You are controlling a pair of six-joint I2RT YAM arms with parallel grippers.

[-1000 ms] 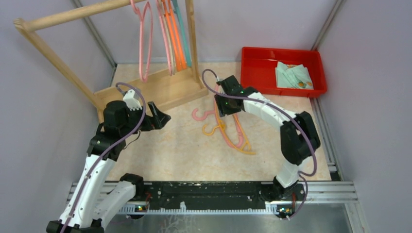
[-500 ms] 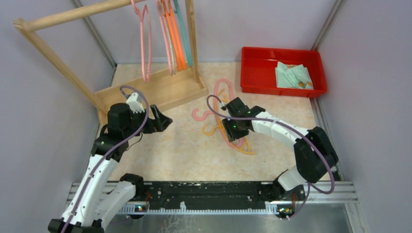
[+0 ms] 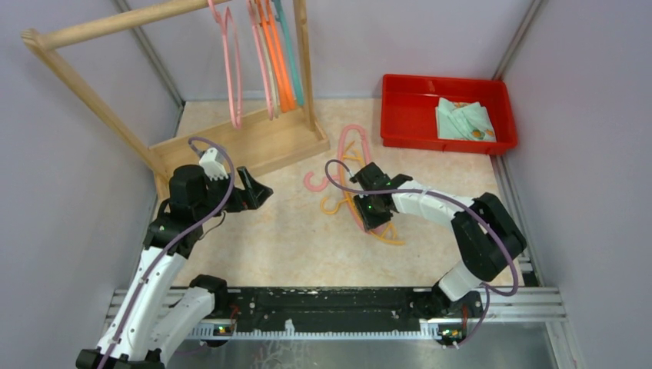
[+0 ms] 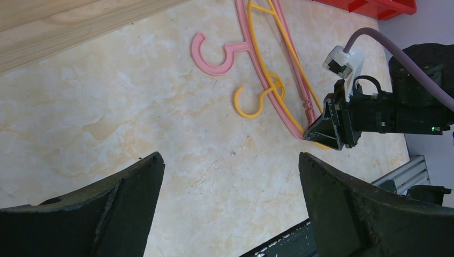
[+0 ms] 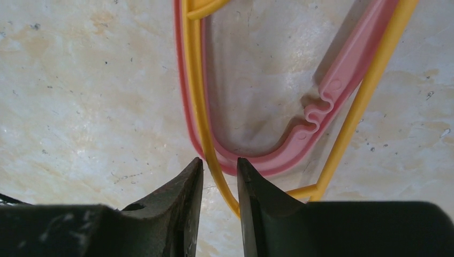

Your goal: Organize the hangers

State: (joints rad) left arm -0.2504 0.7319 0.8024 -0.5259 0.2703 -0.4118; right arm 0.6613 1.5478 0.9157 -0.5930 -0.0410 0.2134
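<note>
Two hangers lie tangled on the floor: a pink hanger [image 3: 317, 183] [image 4: 217, 53] [image 5: 342, 80] and a yellow hanger [image 3: 332, 206] [image 4: 251, 104] [image 5: 195, 96]. My right gripper [image 3: 369, 219] [image 5: 219, 163] is low over their near end. Its jaws stand narrowly apart around the yellow hanger's thin rod, with a little gap still showing, and the pink hanger's bend lies just beyond the tips. Several more hangers, pink [image 3: 233, 69], orange [image 3: 278, 61] and teal [image 3: 292, 54], hang on the wooden rack [image 3: 254, 142]. My left gripper [image 3: 257, 188] [image 4: 230, 160] hovers wide open over bare floor, holding nothing.
A red tray [image 3: 400, 115] holding folded pale green cloth [image 3: 464, 121] sits at the back right. The rack's base and slanted leg stand close to the left arm. Grey walls enclose the marbled floor on three sides.
The right arm has swung down from near the rack base onto the floor hangers, and its jaws have narrowed around the yellow rod. The hung pink hanger swayed. The left arm barely moved.
</note>
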